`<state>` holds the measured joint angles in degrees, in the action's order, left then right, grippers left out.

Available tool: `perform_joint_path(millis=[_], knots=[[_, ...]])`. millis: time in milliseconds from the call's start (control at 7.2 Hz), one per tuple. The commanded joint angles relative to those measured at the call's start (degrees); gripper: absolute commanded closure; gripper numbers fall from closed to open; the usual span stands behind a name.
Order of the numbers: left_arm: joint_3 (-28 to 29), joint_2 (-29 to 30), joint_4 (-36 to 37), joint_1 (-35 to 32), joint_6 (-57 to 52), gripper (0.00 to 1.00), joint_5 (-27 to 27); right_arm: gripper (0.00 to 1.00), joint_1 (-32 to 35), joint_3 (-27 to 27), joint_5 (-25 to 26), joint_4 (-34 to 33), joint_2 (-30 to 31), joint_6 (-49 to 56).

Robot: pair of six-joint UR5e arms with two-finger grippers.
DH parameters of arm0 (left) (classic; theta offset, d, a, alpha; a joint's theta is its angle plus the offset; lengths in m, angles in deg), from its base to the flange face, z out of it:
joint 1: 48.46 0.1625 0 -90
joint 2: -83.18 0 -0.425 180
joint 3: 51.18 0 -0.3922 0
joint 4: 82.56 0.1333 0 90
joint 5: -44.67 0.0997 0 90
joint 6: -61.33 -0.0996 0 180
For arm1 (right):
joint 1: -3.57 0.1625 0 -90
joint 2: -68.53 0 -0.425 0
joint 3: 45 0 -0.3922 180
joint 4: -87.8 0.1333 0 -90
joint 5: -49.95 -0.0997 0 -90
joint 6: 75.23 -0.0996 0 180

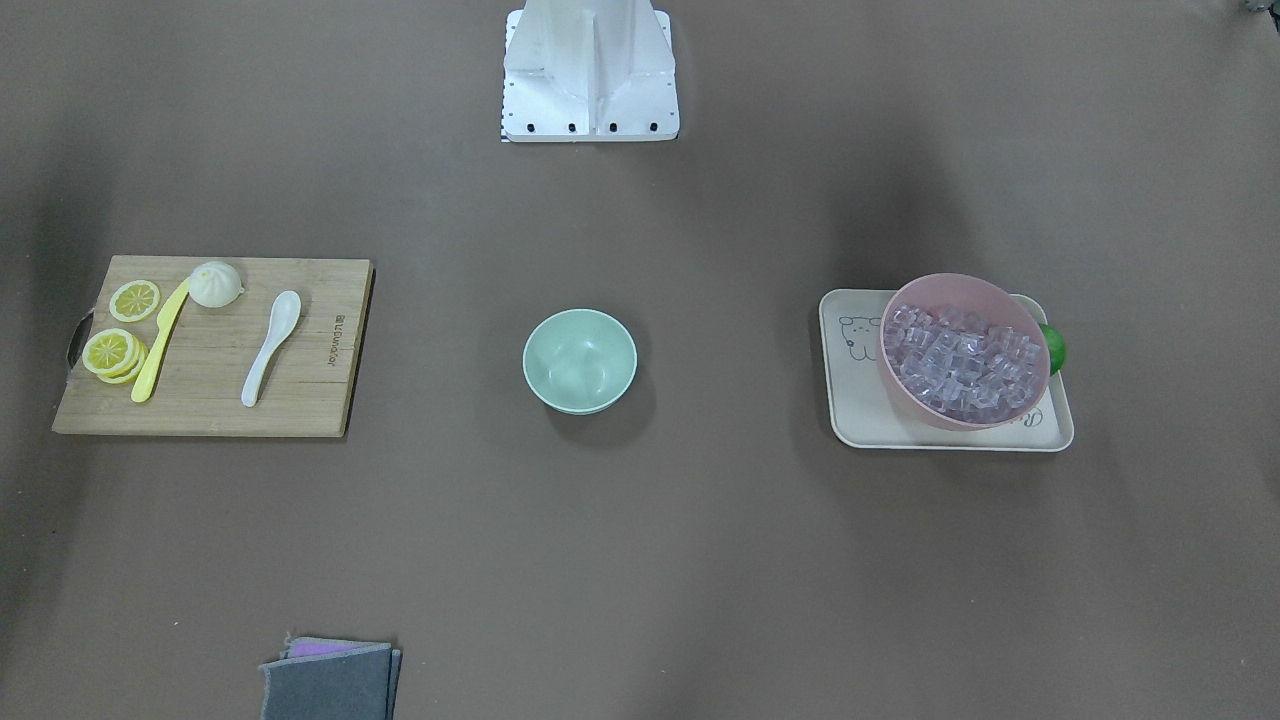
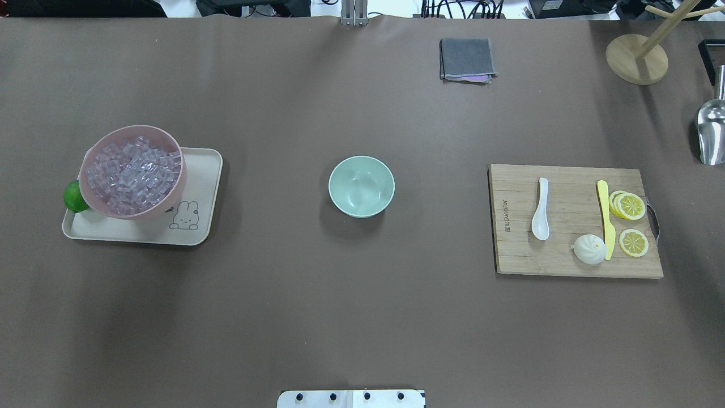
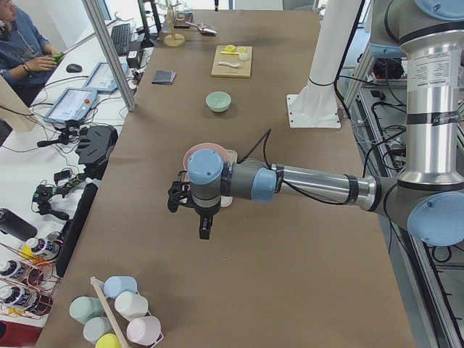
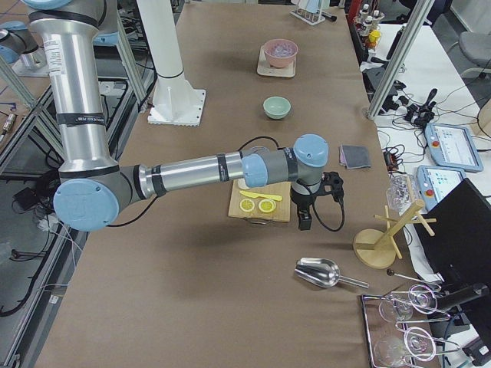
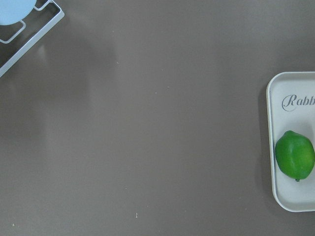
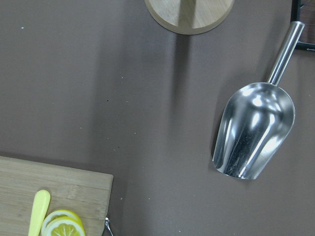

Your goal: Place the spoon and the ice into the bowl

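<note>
Mint-green and single, the bowl [image 2: 361, 187] stood empty at the middle of the table, seen from overhead, apart from everything else. The one white spoon [image 2: 541, 209] lay at the bowl's 3 o'clock on a wooden cutting board [image 2: 566, 263], scoop toward 6 o'clock and handle toward 12. The ice [image 2: 133, 173], too many clear lilac cubes to count, was heaped at the bowl's 9 o'clock inside one larger pink bowl [image 2: 161, 205]. That pink bowl rested on one cream tray [image 2: 113, 233] printed with a rabbit. One green lime [image 2: 73, 196] sat touching the pink bowl at its 9 o'clock.

The board also carried one yellow knife [image 2: 606, 218] at the spoon's 3 o'clock and one white bun [image 2: 590, 249] touching the knife's lower end. Beyond the knife lay a small overlapped stack of lemon slices [image 2: 626, 205], with one single slice [image 2: 633, 242] at the stack's 6 o'clock.

One folded grey cloth [image 2: 465, 59] lay at the bowl's 1 o'clock, well apart. One steel scoop [image 2: 712, 133] and one round wooden stand base [image 2: 637, 56] sat near the table's far right corner.

The left gripper [image 3: 206, 232] hung pointing down above the table near the pink bowl. The right gripper [image 4: 304, 221] hung pointing down just past the board's lemon end. Only the side views showed them, so I could not tell whether either pair of jaws was spread or pressed together.
</note>
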<state>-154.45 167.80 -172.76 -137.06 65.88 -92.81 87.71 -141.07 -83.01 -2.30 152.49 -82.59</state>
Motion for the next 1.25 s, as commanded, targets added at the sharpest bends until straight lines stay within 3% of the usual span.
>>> perform_joint_path(millis=[0,139,417,1111], knots=[[-0.61,-0.50,0.82,-0.17,-0.24,0.02,0.19,0.00,2.59,-0.87,-1.59,-1.91,0.15,0.06],[-1.30,-0.33,0.99,-0.17,-0.07,0.02,0.19,0.00,2.95,-1.14,-1.60,-1.22,1.80,0.67],[-0.96,-0.85,0.73,0.00,0.02,0.02,0.11,0.00,3.04,-7.61,-1.16,-1.21,6.63,0.59],[-0.61,-0.85,-1.91,0.01,0.28,0.02,-0.69,0.00,2.96,-7.82,-2.30,-1.04,6.92,-0.03]])
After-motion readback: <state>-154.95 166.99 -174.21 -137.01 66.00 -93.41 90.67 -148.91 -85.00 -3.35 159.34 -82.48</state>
